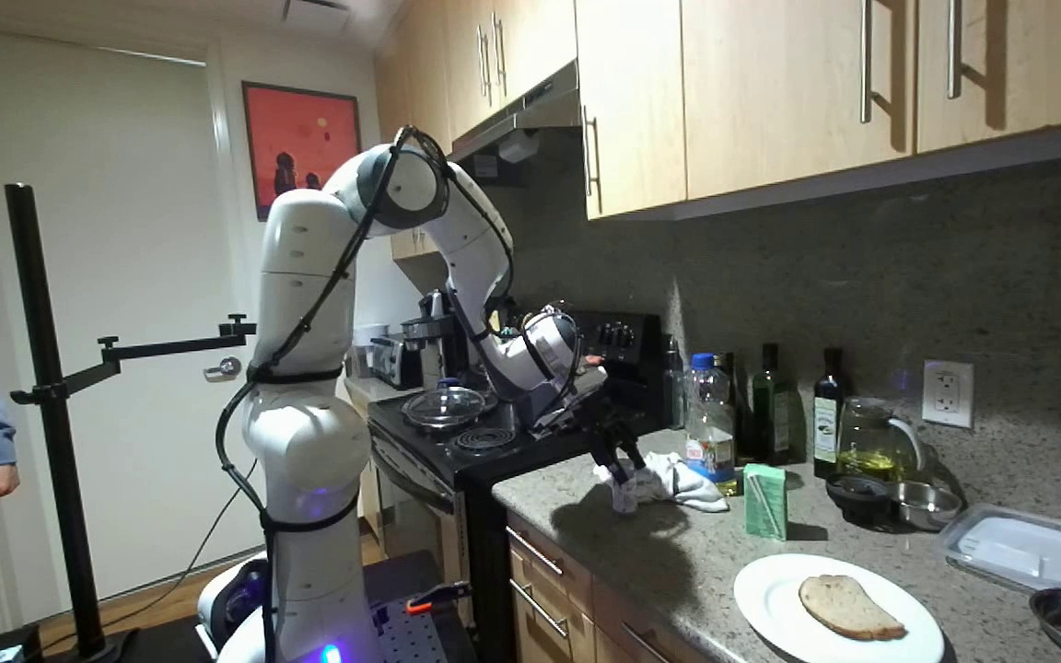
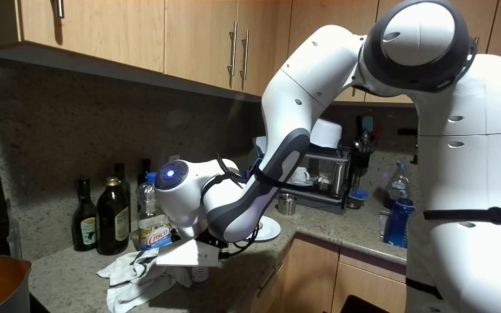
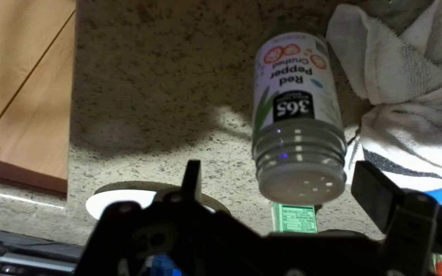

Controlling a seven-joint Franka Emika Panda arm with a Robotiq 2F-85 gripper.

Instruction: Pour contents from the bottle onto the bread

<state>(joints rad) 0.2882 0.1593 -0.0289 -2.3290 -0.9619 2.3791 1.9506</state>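
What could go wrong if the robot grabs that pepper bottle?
In the wrist view the open gripper looks off-centre to the bottle, so closing might tip it. The cloth beside it could get caught. The bread lies farther along the counter, so spills on the way seem possible.

The arm stands tall, bent over at the elbow and sloping down to the wrist (a blue light glows there). The gripper points downward at a slant, its two dark fingers spread, a wide gap between them.
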